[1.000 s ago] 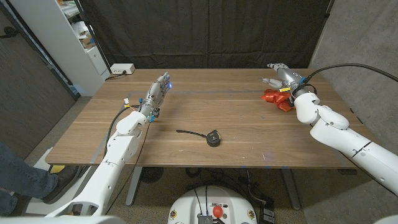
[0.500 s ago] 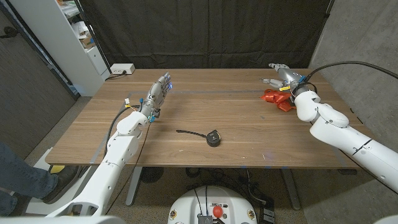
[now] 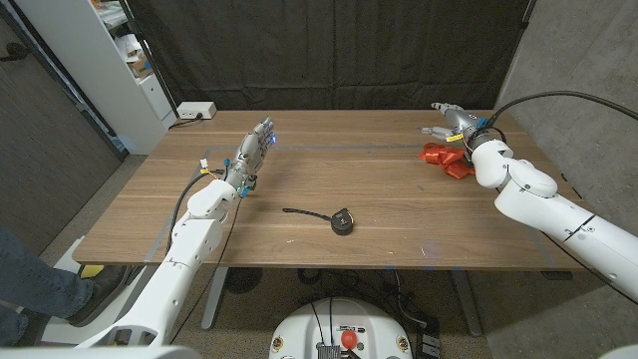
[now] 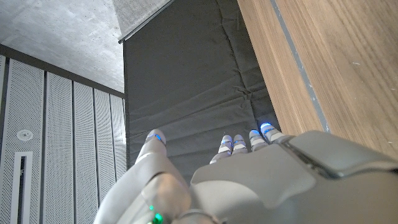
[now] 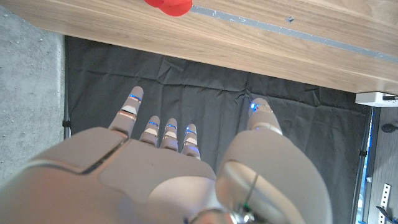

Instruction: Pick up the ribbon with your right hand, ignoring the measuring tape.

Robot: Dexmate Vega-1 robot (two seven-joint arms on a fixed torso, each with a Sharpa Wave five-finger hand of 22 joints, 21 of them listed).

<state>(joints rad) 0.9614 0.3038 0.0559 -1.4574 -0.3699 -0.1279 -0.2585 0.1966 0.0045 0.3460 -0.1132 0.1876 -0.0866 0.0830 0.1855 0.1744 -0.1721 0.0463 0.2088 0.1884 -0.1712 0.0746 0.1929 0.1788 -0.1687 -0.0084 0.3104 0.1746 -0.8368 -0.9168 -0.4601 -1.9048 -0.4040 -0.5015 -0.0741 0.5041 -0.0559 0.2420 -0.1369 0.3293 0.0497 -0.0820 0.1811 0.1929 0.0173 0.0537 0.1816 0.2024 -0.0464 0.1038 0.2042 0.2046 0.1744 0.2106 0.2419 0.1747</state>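
1. Hovering over the far right part of the table (image 3: 399, 214), the right hand (image 3: 448, 122) has its fingers spread and holds nothing; the red ribbon (image 3: 445, 159) lies crumpled on the wood just beside it, under the wrist and forearm.
2. Over on the far left side, the left hand (image 3: 254, 150) is likewise spread and empty.
3. Judged risk: the fingers reach past the ribbon toward the far edge, so closing from here may grab air or push the ribbon off; it is limp and could slip from a loose pinch.
4. The measuring tape (image 3: 341, 219) lies well apart at mid-table, black strip pulled out; little chance of confusion.
5. Hard to tell: the arm covers part of the ribbon; the right wrist view catches only a red scrap (image 5: 168, 5) at its edge.
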